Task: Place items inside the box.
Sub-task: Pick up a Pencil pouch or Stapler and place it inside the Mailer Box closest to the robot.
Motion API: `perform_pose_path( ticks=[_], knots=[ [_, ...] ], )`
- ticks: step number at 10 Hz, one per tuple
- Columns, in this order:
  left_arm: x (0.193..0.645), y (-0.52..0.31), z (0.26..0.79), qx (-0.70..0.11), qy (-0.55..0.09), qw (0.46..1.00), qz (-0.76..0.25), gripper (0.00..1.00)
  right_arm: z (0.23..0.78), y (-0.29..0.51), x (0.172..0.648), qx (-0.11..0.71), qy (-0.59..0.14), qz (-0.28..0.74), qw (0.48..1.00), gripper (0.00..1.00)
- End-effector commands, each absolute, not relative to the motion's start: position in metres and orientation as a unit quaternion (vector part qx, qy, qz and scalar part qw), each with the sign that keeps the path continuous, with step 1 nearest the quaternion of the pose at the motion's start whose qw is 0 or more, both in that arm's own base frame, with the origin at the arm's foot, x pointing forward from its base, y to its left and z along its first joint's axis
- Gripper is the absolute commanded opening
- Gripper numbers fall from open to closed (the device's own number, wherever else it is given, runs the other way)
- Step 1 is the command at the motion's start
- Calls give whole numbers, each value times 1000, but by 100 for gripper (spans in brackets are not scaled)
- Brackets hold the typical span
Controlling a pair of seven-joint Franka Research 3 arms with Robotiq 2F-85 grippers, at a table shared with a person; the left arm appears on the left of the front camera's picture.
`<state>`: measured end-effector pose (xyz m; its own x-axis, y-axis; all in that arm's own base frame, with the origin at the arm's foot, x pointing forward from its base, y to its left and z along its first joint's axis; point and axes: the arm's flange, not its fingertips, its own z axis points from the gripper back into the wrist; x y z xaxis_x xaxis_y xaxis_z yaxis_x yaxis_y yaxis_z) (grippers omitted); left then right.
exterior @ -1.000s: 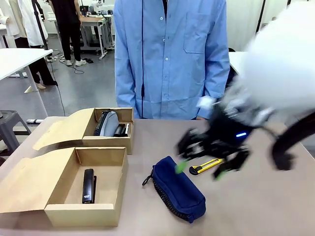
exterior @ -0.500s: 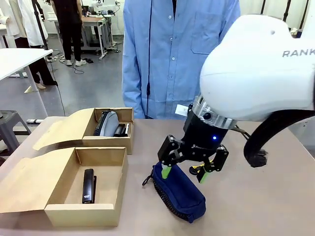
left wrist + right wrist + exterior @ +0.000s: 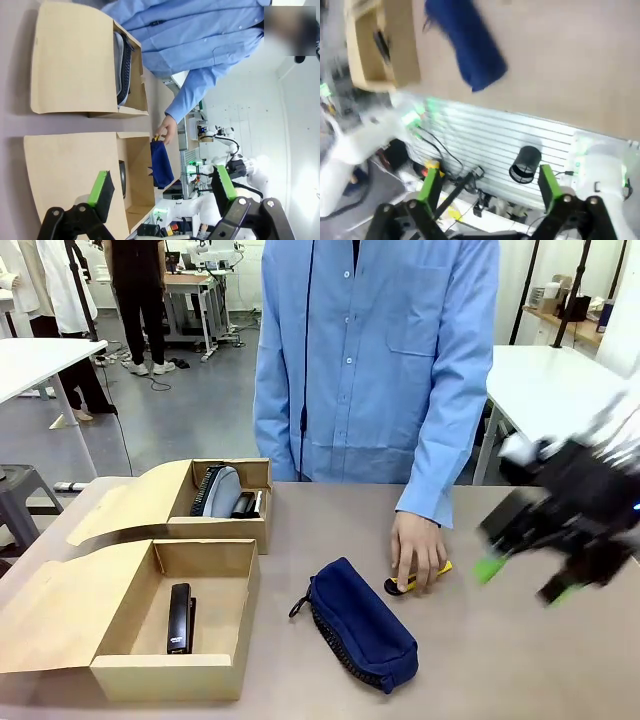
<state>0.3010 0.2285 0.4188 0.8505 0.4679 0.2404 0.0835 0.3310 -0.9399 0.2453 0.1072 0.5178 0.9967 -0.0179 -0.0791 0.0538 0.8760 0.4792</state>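
Note:
A navy pouch (image 3: 360,625) lies in the middle of the table. Just beyond it, a person's hand (image 3: 418,548) rests on the yellow-and-black utility knife (image 3: 432,572). The near open cardboard box (image 3: 175,675) holds a black stapler (image 3: 180,617). My right gripper (image 3: 527,580) hovers, blurred, at the right of the table, open and holding nothing. In the right wrist view the right gripper (image 3: 490,185) is open, with the pouch (image 3: 465,42) and box (image 3: 400,65) far off. My left gripper (image 3: 162,186) is open above the boxes, and the pouch (image 3: 161,162) shows beyond them.
A second open cardboard box (image 3: 220,530) stands behind the first, holding a grey-blue pouch and small dark items. The person in a blue coat (image 3: 370,360) stands at the far edge. Both box lids lie folded out to the left.
My right arm has swung from above the pouch to the table's right side, still open. The person's hand has come down onto the utility knife.

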Motion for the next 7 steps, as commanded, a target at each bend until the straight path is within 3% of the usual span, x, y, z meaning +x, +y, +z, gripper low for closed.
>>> perform_pose_path(
  ticks=[1,3,5,6,7],
  knots=[
    [301,228,419,-571,-254,772,116,100,452,-1,205,308,-5,-134,942,100],
    [301,228,419,-571,-254,772,116,100,394,-58,209,416,21,-211,884,100],
    [301,228,419,-571,-254,772,116,100,346,-61,206,458,40,-265,847,100],
    [301,228,419,-571,-254,772,116,100,488,-104,243,397,26,-237,886,100],
    [301,228,419,-571,-254,772,116,100,488,-104,243,397,26,-237,886,100]
  ],
)
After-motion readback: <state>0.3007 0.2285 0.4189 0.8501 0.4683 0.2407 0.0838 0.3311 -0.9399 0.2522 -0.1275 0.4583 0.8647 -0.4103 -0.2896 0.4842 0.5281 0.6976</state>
